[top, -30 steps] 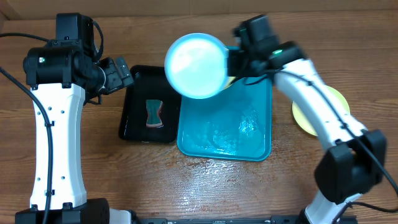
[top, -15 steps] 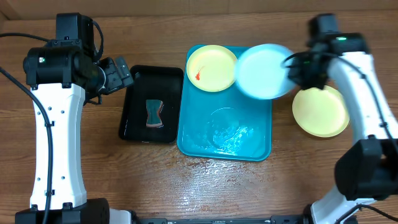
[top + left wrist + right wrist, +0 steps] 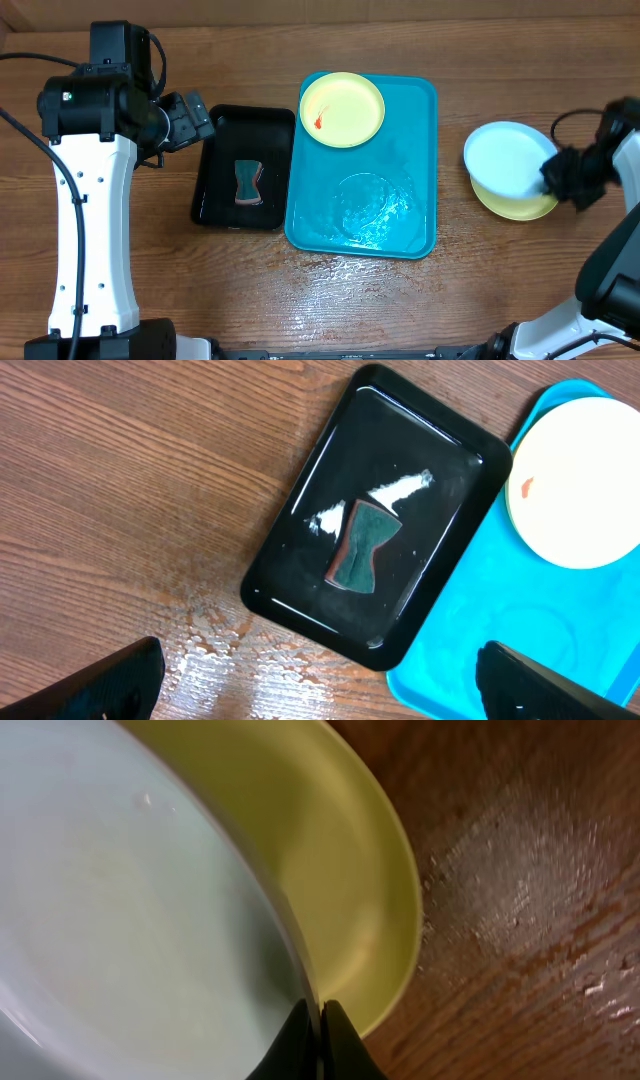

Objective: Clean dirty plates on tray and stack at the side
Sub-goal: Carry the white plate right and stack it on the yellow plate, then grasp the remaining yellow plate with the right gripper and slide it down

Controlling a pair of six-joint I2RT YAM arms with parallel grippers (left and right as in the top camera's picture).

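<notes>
Jaws: right pinching white plate (image 3: 505,157) (yellow plate (image 3: 520,210) mostly hidden beneath), left wide open, empty.

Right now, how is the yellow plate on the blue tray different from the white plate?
The yellow plate is pale yellow with a red smear; the white plate looks clean. The yellow plate lies free on the tray; the white plate is off the tray, over another yellow plate, its rim pinched by the right gripper. Both are round and shallow.
</notes>
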